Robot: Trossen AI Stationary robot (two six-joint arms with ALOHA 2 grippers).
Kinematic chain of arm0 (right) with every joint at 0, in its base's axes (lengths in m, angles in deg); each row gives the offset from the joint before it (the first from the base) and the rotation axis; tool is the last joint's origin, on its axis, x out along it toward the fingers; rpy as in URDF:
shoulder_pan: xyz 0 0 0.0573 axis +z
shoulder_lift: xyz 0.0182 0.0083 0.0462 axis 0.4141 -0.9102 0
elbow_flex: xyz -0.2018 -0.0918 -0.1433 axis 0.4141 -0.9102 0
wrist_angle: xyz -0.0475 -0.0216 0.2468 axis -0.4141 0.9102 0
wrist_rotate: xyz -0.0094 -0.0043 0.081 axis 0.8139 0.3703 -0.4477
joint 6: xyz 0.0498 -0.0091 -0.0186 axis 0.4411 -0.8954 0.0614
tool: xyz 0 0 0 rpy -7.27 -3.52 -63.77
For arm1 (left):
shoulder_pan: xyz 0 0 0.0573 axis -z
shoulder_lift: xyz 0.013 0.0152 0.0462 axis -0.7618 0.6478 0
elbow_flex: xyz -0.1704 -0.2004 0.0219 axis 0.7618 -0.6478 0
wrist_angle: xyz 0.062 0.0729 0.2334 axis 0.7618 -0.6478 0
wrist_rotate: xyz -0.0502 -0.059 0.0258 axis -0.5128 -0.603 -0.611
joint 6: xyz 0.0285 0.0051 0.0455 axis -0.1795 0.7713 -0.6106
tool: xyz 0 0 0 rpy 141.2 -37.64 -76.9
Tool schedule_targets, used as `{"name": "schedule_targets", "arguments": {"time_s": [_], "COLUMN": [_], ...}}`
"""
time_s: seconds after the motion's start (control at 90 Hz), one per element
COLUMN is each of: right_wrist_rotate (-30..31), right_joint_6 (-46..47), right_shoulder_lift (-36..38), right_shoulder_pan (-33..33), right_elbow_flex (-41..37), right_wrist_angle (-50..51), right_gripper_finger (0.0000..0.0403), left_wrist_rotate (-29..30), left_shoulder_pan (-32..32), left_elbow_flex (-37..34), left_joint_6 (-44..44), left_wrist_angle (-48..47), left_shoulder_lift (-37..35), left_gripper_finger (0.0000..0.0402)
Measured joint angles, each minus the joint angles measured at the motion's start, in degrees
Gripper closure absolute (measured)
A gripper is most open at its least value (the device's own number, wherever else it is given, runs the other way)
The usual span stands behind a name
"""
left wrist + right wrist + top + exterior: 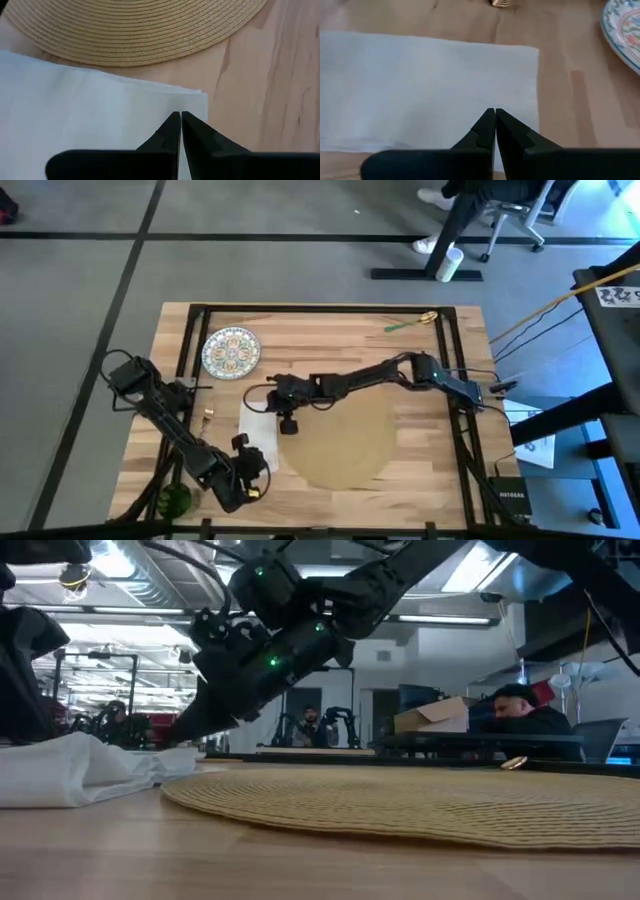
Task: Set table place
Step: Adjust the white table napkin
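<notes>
Two hands, both with fingers pressed together and empty, hover over the white rectangular cloth napkin (pixel 254 432) beside the large round tan woven placemat (pixel 340 442) on the pale wooden desk (pixel 420 470). Next likely: place the small patterned plate (pixel 230 351) on it.

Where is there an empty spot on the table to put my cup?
Bare wood lies on the table between the placemat and the right edge, and along the far edge past the plate. The napkin side is crowded by both grippers.
</notes>
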Motion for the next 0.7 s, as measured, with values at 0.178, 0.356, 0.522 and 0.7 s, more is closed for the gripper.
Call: {"name": "schedule_targets", "arguments": {"time_s": [0.178,0.356,0.522,0.7], "right_wrist_rotate": [-1.07,-2.37,-2.61,-3.43], "right_joint_6": [0.23,0.44,0.98,2.66], "right_shoulder_lift": [0.00,-1.00,-3.88,-4.42], "right_shoulder_pan": [-0.37,-0.35,-0.51,-1.36], "right_elbow_flex": [-0.02,-0.02,0.07,0.15], "right_wrist_angle": [-0.05,-0.82,-2.11,-2.41], "right_gripper_finger": [0.0403,0.0403,0.0403,0.0403], "left_wrist_rotate": [0.02,0.03,0.02,-0.20], "left_shoulder_pan": [-0.01,-0.03,-0.06,0.41], "left_elbow_flex": [-2.55,-3.32,-3.29,-3.29], "left_joint_6": [-0.08,-0.46,-0.43,0.55], "left_wrist_angle": [5.80,7.36,7.82,10.47], "left_shoulder_lift": [0.00,0.00,0.20,2.63], "left_gripper_finger": [0.0402,0.0402,0.0402,0.0402]}}
